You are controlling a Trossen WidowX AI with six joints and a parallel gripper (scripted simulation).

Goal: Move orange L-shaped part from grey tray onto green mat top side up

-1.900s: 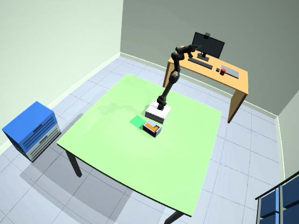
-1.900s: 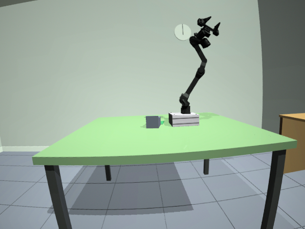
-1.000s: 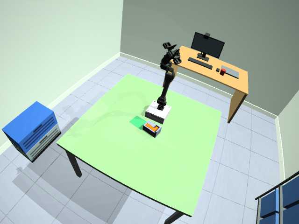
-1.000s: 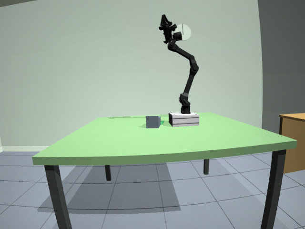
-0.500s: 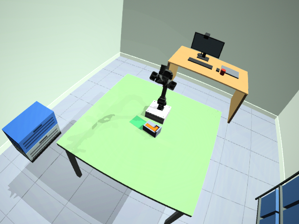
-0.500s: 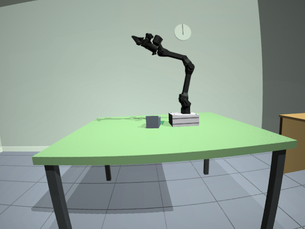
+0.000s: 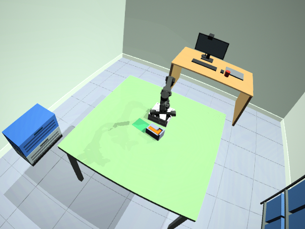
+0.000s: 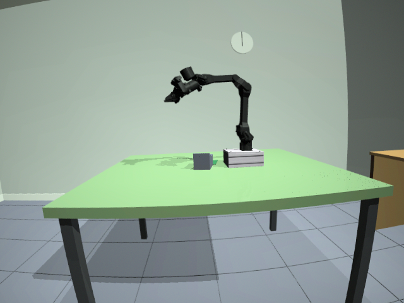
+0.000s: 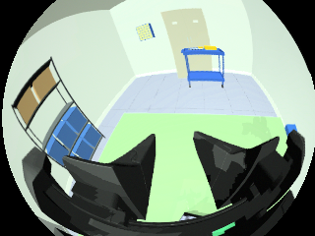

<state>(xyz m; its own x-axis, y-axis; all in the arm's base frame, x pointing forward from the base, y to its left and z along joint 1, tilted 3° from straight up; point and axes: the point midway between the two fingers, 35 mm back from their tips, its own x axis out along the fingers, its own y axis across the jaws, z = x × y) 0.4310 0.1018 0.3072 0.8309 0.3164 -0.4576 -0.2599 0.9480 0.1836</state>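
The orange L-shaped part (image 7: 156, 130) lies flush in the pocket of the grey tray (image 7: 154, 135) (image 8: 202, 161) on the green table. The darker green mat (image 7: 139, 124) lies flat beside the tray, to its left in the top view; in the exterior view only a sliver of the mat (image 8: 214, 161) shows. My gripper (image 7: 161, 120) (image 8: 168, 100) (image 9: 175, 137) hangs high above the table, tilted downward and forward. Its fingers stand partly apart with nothing between them. The wrist view shows mostly table and room, with just a bit of the tray and mat at the bottom edge.
The arm's white pedestal (image 8: 243, 158) stands right behind the tray. A blue cabinet (image 7: 32, 133) sits on the floor to the left, a wooden desk (image 7: 236, 82) with a monitor at the back right. A blue cart (image 9: 205, 66) and shelving (image 9: 49, 105) show in the wrist view.
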